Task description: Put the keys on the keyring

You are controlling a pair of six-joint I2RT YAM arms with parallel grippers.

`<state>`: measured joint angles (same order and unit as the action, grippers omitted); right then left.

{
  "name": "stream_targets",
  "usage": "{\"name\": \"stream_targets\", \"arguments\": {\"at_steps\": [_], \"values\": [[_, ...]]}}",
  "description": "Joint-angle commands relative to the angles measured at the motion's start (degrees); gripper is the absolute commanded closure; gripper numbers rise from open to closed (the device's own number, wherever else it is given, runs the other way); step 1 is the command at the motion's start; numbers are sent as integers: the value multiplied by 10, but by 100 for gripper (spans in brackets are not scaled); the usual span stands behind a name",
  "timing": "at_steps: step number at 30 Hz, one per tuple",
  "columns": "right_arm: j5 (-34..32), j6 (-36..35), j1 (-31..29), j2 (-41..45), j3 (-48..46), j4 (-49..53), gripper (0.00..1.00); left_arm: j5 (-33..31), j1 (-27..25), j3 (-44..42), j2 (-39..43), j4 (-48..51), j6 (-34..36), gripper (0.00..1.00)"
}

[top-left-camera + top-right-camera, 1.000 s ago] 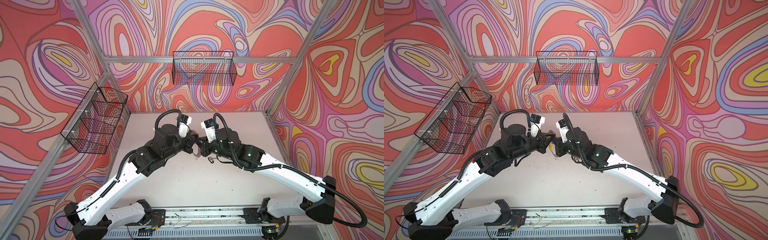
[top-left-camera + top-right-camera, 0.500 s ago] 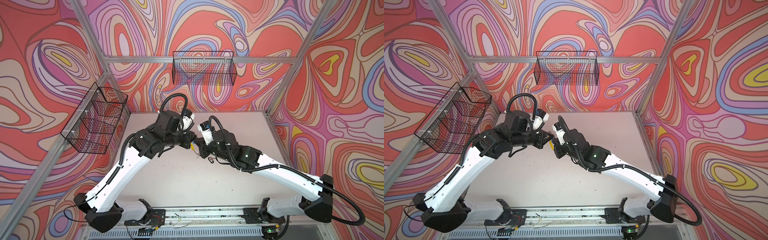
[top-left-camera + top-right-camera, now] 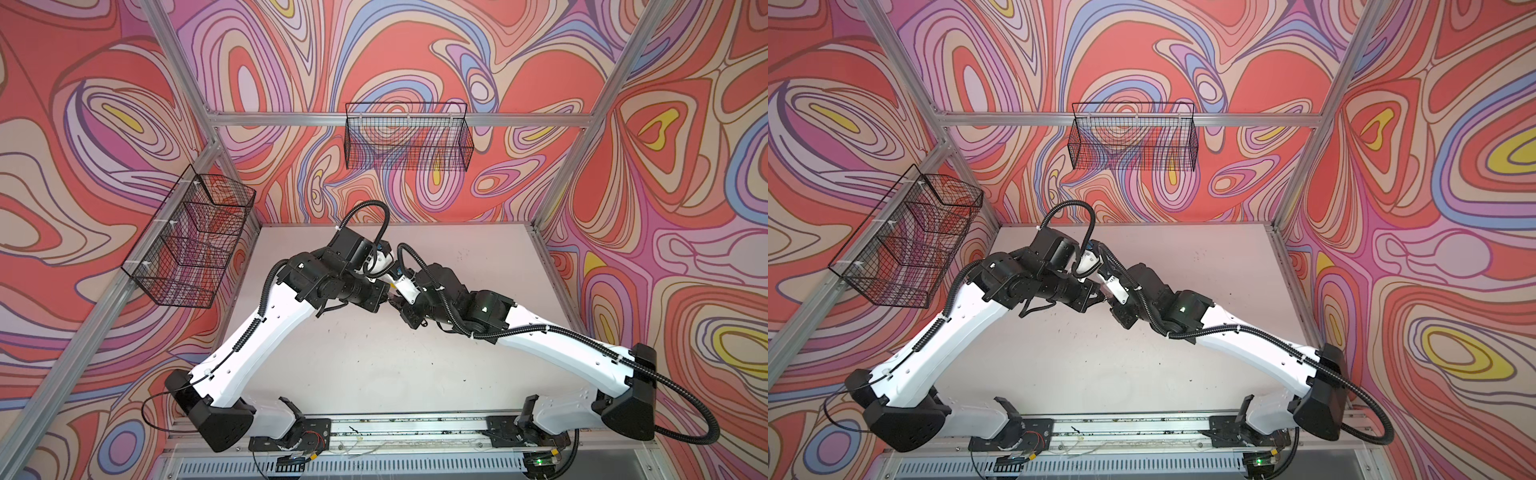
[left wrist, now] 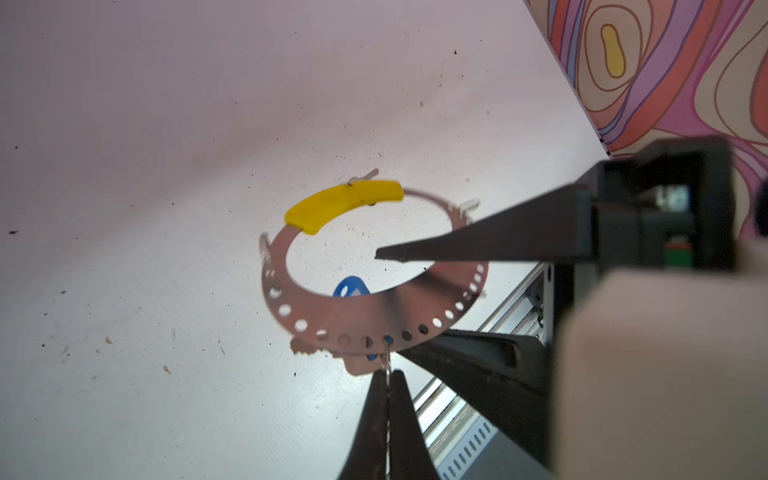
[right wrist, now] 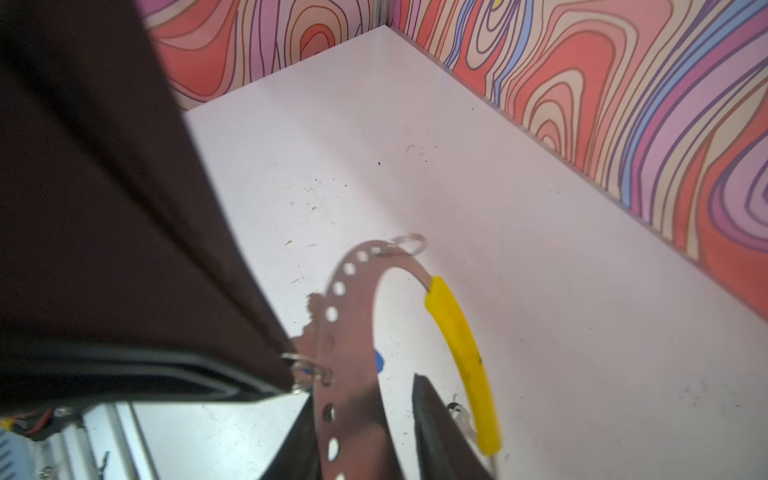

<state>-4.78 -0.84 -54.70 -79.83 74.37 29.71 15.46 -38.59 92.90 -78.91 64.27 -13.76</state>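
Two grippers meet mid-table at the keyring [image 4: 374, 316]. My left gripper [image 4: 388, 372] is pressed together on the blue key's [image 4: 351, 287] loop [image 4: 387, 358]; my right gripper [image 5: 362, 386] is spread astride the keyring. I would clamp it there before twisting the loop.

right end effector [image 5: 363, 390] opened, left arm [image 3: 266, 332] shifted

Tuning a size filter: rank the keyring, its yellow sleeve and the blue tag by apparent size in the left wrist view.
1. keyring, by far the largest
2. yellow sleeve, covering one arc of it
3. blue tag, smallest as seen; the keyring hides part of it, so its full size is unsure
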Motion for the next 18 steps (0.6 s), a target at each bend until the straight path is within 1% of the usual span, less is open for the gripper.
{"name": "stream_targets", "arguments": {"at_steps": [1,3,6,9,13,18], "values": [[59,10,5,23,-6,-21,46,7,5,9,13,36,-24,100],[84,27,6,41,-21,-37,39,16,8,18,7,40,-28,100],[100,41,6,61,-31,-51,34,33,11,28,-1,46,-29,100],[105,38,5,60,-24,-42,34,37,13,42,-9,57,-31,100],[132,32,5,62,-21,-37,34,35,13,53,-15,61,-38,100],[118,34,5,50,-14,-44,32,43,14,62,-17,51,-60,100]]}}
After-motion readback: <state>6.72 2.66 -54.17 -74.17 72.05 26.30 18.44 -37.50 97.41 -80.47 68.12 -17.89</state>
